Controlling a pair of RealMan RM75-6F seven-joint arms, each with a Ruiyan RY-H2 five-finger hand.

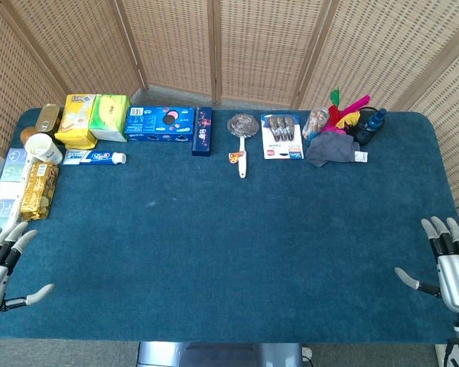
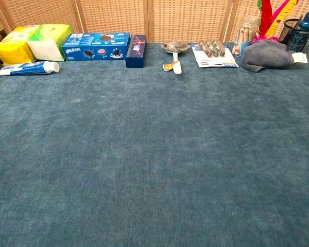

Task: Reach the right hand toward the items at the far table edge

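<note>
A row of items lines the far edge of the blue table (image 1: 229, 245): a blue cookie box (image 1: 159, 124), a dark box (image 1: 203, 131), a wire strainer (image 1: 242, 126), a carded pack (image 1: 281, 136), a grey cloth (image 1: 333, 149) and a cup of bright feathers (image 1: 344, 113). In the chest view the same row shows: cookie box (image 2: 96, 46), strainer (image 2: 175, 49), pack (image 2: 212, 54), cloth (image 2: 267, 55). My right hand (image 1: 447, 267) rests at the near right corner, fingers spread, holding nothing. My left hand (image 1: 4, 264) lies at the near left corner, likewise spread and empty. Neither hand shows in the chest view.
At the far left stand a yellow pack (image 1: 78, 121), a green tissue box (image 1: 110, 116), a toothpaste tube (image 1: 94, 157), a paper cup (image 1: 43, 148), a tin (image 1: 47, 116) and a gold packet (image 1: 39, 190). Wicker screens (image 1: 252, 46) back the table.
</note>
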